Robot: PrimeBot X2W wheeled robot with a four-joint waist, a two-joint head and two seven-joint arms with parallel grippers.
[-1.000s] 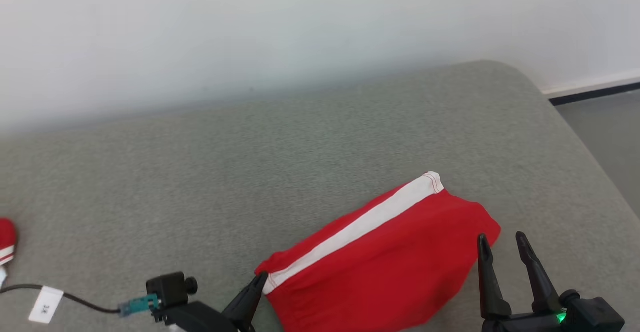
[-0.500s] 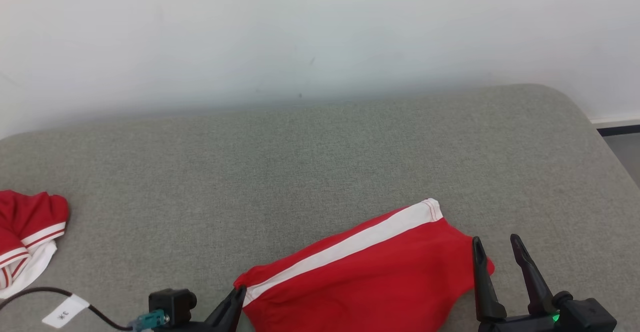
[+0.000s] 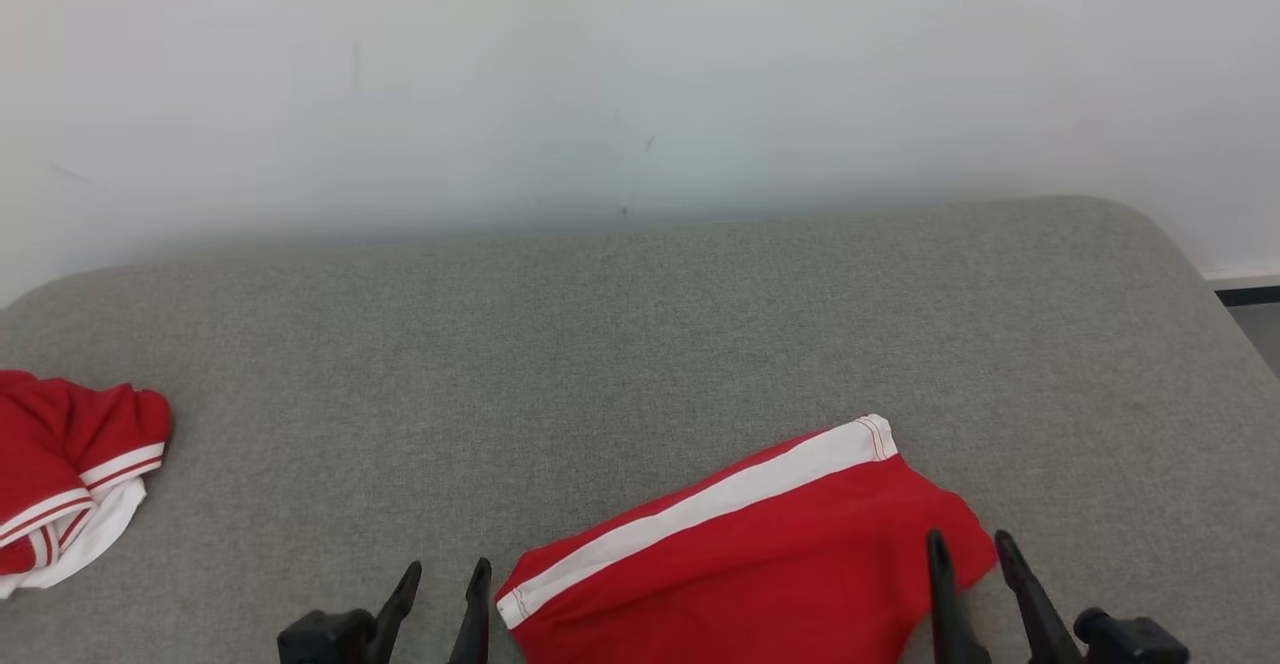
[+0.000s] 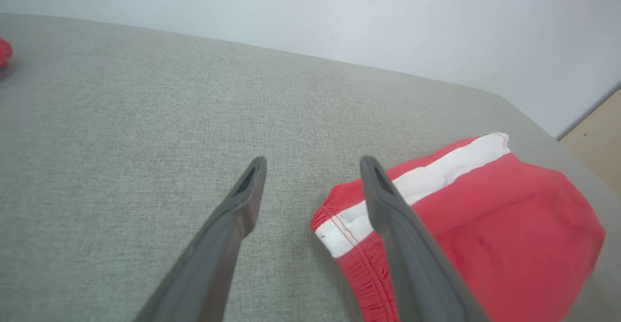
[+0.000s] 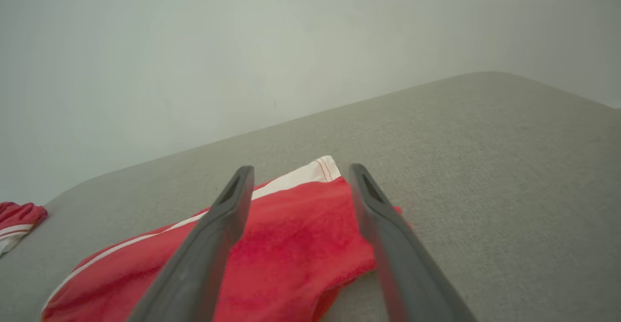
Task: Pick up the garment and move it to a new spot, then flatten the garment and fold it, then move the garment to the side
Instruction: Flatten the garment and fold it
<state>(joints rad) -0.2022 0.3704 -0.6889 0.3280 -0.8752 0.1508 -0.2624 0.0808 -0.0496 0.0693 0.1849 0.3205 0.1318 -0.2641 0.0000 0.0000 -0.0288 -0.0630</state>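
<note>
One red garment (image 3: pixel 760 564) lies on the near right part of the grey cushion (image 3: pixel 640 344), folded into a compact slab with a white stripe (image 3: pixel 700 504) along its far edge. Its long axis follows that stripe, slanting from the near left corner to the far right corner, so it sits skewed to the robot rather than square. The left end effector (image 3: pixel 447 566) stands just beside the near left corner, over bare cushion to the left of it, its two fingers apart with nothing between them. In the left wrist view its inner finger crosses the striped corner, though whether it touches the cloth I cannot tell. The right end effector (image 3: pixel 968 536) stands at the opposite end, fingers likewise spread and empty, and in the right wrist view they straddle the far right part of the red cloth. So each arm has one end of the long axis, and the right appears the nearer, being over the cloth while the left is off its edge. The folding looks done, so the step left seems to be shifting the garment aside; the left would need to come rightward to meet its corner. A second red and white garment (image 3: pixel 70 474) lies crumpled well apart at the cushion's left edge, a pale wall (image 3: pixel 600 74) behind.
</note>
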